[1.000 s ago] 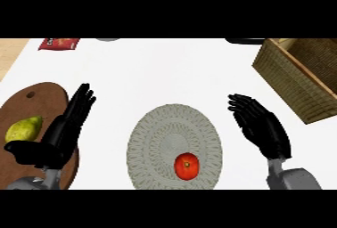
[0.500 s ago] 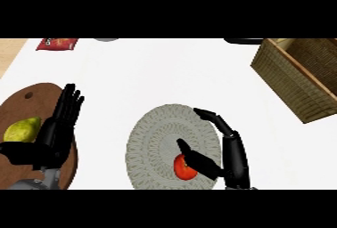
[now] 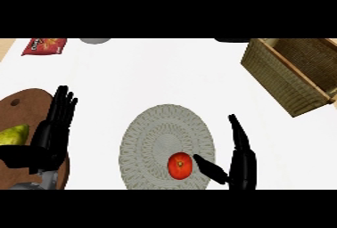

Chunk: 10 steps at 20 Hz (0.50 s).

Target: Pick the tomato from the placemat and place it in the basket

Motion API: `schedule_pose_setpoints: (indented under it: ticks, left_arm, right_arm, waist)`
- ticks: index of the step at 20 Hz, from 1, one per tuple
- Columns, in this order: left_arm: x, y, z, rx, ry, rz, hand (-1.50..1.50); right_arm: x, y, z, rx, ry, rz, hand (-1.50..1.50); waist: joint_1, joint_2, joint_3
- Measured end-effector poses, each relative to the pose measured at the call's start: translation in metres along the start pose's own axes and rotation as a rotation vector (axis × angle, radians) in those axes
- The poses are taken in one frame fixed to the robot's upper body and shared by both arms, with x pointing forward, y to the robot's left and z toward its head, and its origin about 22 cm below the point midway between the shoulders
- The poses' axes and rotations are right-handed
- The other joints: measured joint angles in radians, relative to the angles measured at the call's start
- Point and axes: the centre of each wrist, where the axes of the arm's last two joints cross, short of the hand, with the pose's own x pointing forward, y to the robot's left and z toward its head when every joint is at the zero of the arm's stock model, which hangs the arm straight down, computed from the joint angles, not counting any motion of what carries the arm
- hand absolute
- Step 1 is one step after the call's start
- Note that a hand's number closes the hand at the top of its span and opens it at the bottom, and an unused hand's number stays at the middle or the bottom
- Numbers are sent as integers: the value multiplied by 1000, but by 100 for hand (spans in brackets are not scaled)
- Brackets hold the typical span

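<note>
Fingers [image 3: 238,133] of right hand [image 3: 241,165] extended straight, holding nothing; thumb reaches toward tomato [image 3: 179,164], just right of it, on round woven placemat [image 3: 151,129]. Basket [image 3: 289,73] lies beyond fingertips (upper right). Left hand [image 3: 49,133] open, resting far left.

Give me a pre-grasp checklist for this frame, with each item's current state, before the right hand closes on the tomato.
1. Tomato on the placemat: ok.
2. Right hand beside the tomato, fingers straight, thumb toward it: ok.
3. Fingers curled round the tomato: not ok, not yet.
4. Thumb touching the tomato: cannot tell.
5. Basket open, upper right: ok.
6. Left hand open over the wooden board, away from the tomato: ok.
</note>
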Motion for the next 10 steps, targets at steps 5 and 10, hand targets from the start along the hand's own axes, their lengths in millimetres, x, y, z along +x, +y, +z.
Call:
schedule_pose_setpoints:
  ticks: [5,10]
  left_arm:
    - [-1,-1,1,8,-5,0,0]
    - [-1,-4,2,-4,-7,3,0]
  right_arm:
    - [-14,-7,11,77,121,199,-150]
    - [15,-6,22,192,207,306,-150]
  waist:
    - [-4,4,-4]
    - [18,6,0]
